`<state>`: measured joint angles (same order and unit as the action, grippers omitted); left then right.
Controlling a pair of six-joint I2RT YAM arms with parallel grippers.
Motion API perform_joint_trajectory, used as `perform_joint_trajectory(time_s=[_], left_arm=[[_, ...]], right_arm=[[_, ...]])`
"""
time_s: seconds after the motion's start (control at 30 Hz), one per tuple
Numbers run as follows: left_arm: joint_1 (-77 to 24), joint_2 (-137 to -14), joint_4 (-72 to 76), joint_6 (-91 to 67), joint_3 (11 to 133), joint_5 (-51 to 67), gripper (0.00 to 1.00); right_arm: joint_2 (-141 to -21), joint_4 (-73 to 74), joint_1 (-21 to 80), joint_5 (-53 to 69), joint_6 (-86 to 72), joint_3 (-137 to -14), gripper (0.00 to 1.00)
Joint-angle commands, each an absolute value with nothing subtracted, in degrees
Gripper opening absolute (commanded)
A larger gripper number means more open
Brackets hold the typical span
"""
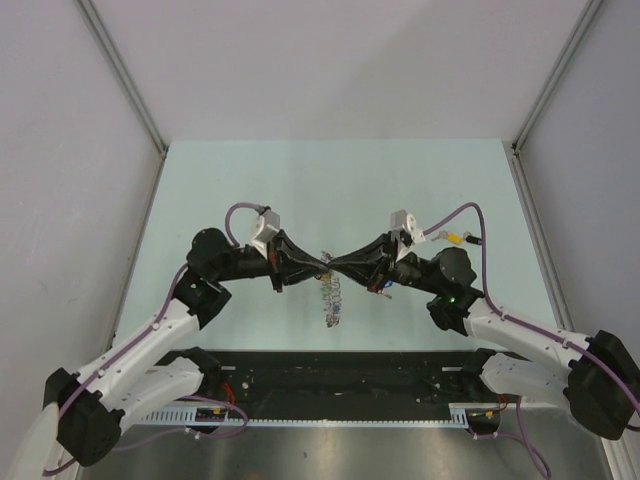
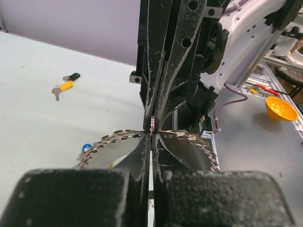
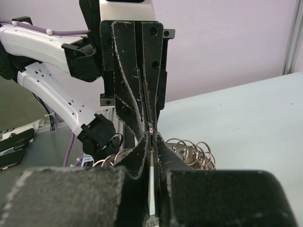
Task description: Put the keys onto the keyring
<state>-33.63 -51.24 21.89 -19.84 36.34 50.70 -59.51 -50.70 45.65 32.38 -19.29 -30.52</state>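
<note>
The keyring (image 1: 332, 295), a grey coil of wire loops, hangs from the grippers above mid-table, a blue key head (image 2: 86, 147) peeking at its edge. A yellow-headed key (image 2: 66, 85) and a black-headed key (image 2: 74, 76) lie together, well apart from it.

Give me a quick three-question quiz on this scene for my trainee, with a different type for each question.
1. True or false: the left gripper is wide open.
2. Where do the left gripper and the right gripper meet? A) right by the keyring B) at the far edge C) at the near edge
3. In the left wrist view, what colours are the heads of the two loose keys on the table?
Key: 1 false, it is shut. 2 A. 3 yellow and black.
</note>
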Motion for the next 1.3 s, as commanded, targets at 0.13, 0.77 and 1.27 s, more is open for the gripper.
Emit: perform_joint_trajectory(time_s=[0.13, 0.77, 1.27], left_arm=[[-34.2, -49.6, 6.1, -7.1, 42.6, 45.4, 0.0], [-36.1, -53.6, -25.1, 10.2, 55.9, 41.1, 0.0], [-38.1, -54.8, -28.2, 11.0, 57.6, 40.1, 0.0]], right_arm=[[-56.4, -43.0, 46.1, 32.0, -14.3, -33.9, 0.21], [-62.7, 8.3, 46.1, 33.8, 17.4, -59.6, 0.46], [-69.0, 16.6, 48.5, 38.3, 25.0, -65.9, 0.36]])
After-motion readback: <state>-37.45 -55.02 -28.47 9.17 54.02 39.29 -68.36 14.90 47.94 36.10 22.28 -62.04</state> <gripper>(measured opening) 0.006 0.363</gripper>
